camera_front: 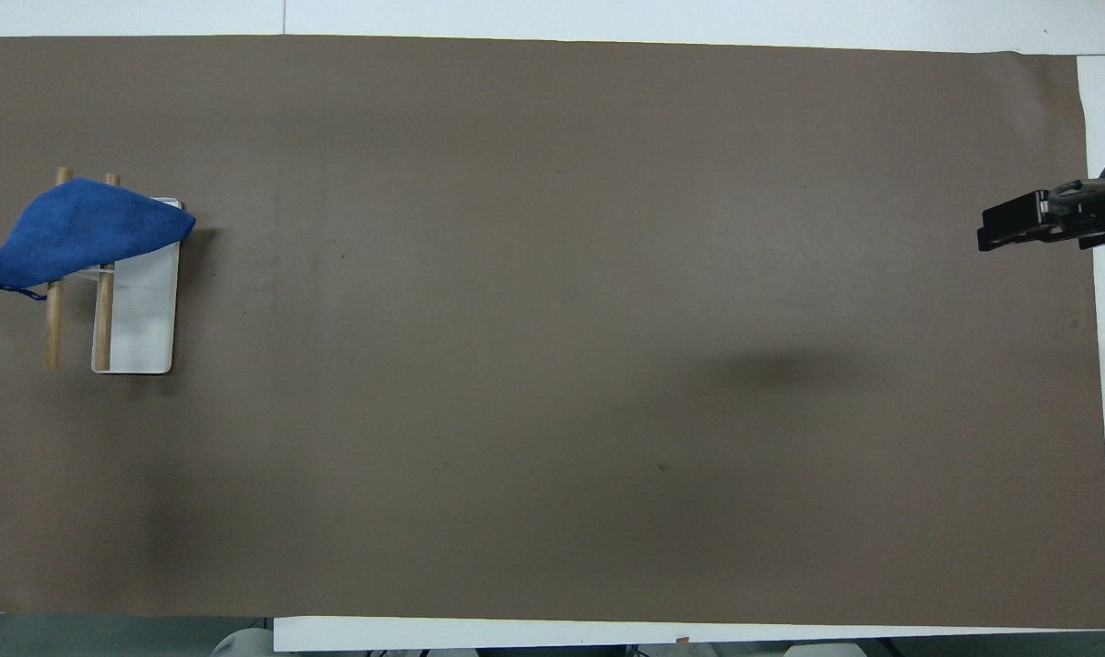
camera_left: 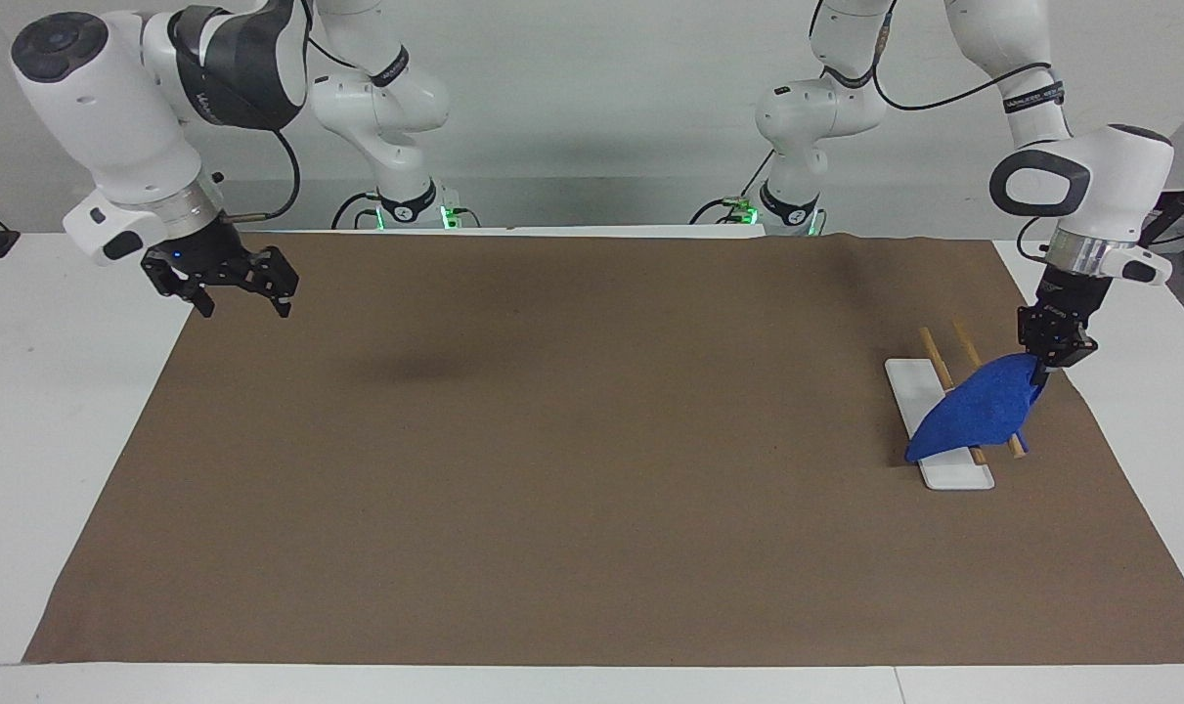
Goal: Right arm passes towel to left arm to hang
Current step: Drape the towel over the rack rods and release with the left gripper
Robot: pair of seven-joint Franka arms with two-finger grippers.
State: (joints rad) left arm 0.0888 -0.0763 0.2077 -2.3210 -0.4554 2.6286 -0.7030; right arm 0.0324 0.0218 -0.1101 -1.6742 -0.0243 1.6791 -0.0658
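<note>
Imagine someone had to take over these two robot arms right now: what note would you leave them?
Left gripper: starting to open on one end of the blue towel, over the rack's wooden bars.
Right gripper: open, holding nothing, waiting over the right arm's end of the brown mat.
Towel: draped across the bars and part of the white base.
Done: towel brought over the rack.
Left: settle the towel on the bars, let go, pull the left arm away.

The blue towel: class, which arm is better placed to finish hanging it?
Left. The left gripper holds the towel draped over the rack; the right gripper waits at the right arm's end.
</note>
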